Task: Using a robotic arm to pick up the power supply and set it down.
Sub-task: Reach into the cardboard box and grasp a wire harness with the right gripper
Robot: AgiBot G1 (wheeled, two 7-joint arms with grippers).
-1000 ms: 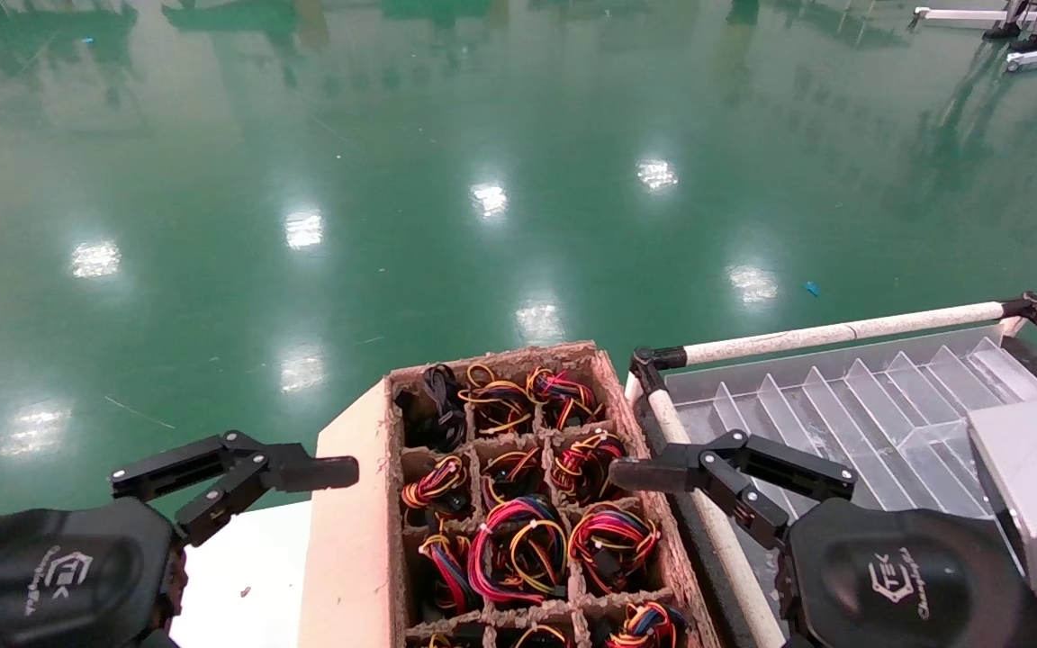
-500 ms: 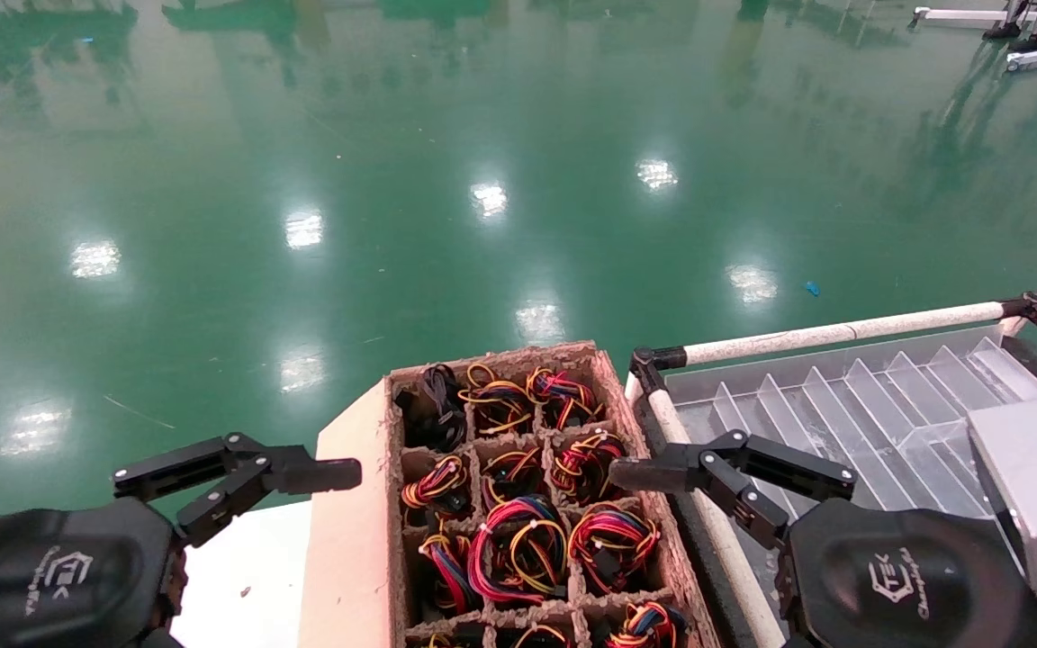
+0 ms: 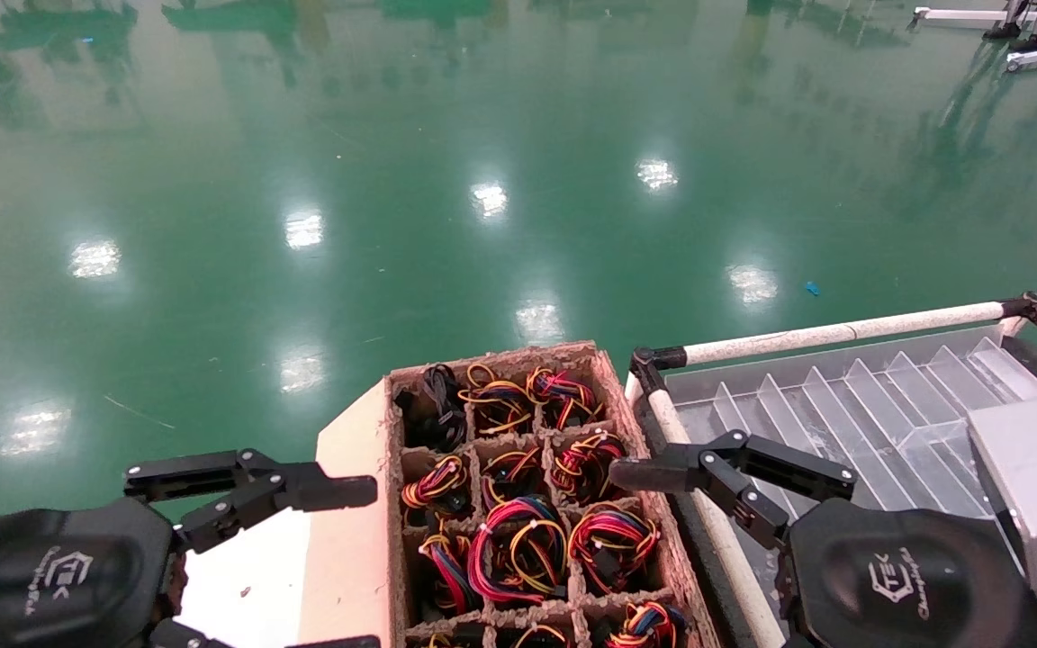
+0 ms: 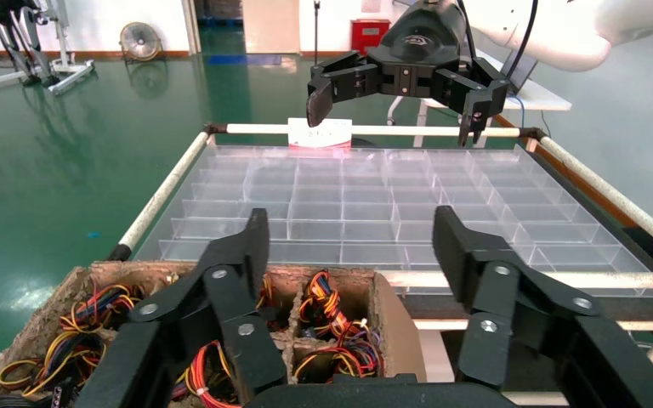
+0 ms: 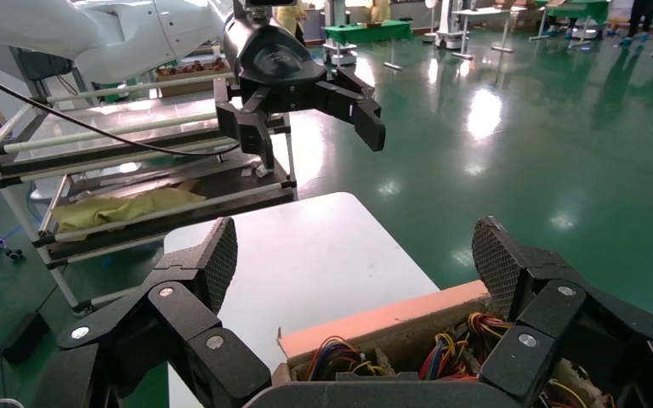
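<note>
The power supplies [image 3: 518, 549], wire bundles hiding any metal box, sat in the cardboard crate's [image 3: 352, 531] cells. To grasp well, a claw should probably drop straight into one cell, straddling the bundle without snagging loops. Both the left claw [image 3: 302, 558] and right claw [image 3: 662, 504] hung spread apart, empty, flanking the crate.

left pincer [image 4: 349, 255] spread, wire bundles [image 4: 332, 327], clear tray [image 4: 374, 200]

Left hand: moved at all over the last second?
Yes. In the head view the left hand has begun to close, its upper fingertip now over the cardboard tray edge. The right hand holds place.
</note>
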